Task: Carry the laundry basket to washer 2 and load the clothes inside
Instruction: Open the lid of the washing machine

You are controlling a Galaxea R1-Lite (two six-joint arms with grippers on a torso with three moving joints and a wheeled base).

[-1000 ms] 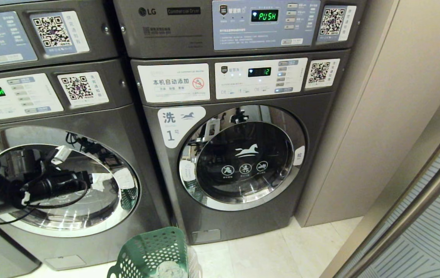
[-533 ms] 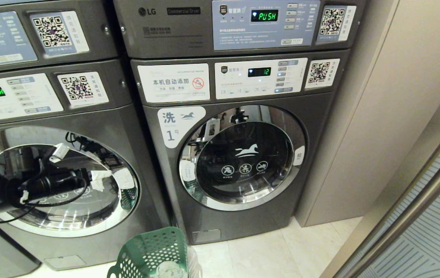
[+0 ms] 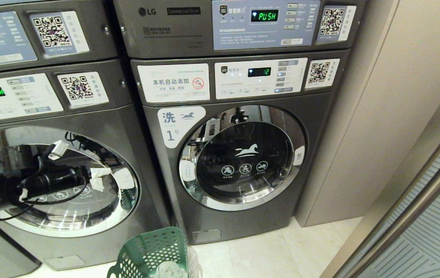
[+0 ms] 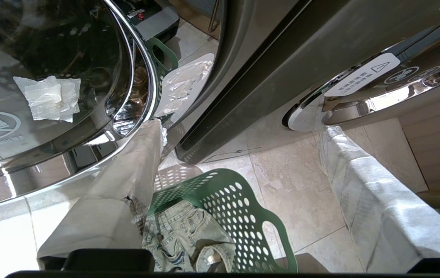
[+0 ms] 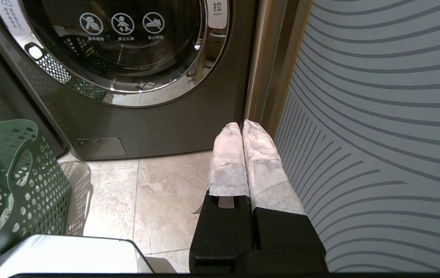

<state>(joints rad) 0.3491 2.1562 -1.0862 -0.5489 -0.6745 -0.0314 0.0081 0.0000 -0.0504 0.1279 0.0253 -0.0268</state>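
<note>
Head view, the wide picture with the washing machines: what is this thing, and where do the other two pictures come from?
It is a wheeled robot with two arms. The wide picture comes from a camera on its head, facing two dark grey washers, both with doors closed. The other two come from cameras on its wrists, looking along the padded fingers. The left gripper is open and empty, one finger close to the chrome door ring of the left-hand washer. The right gripper is shut on nothing, parked low above the floor near the washer marked 1. A green laundry basket stands on the tiles between the machines, with the clothes inside.
</note>
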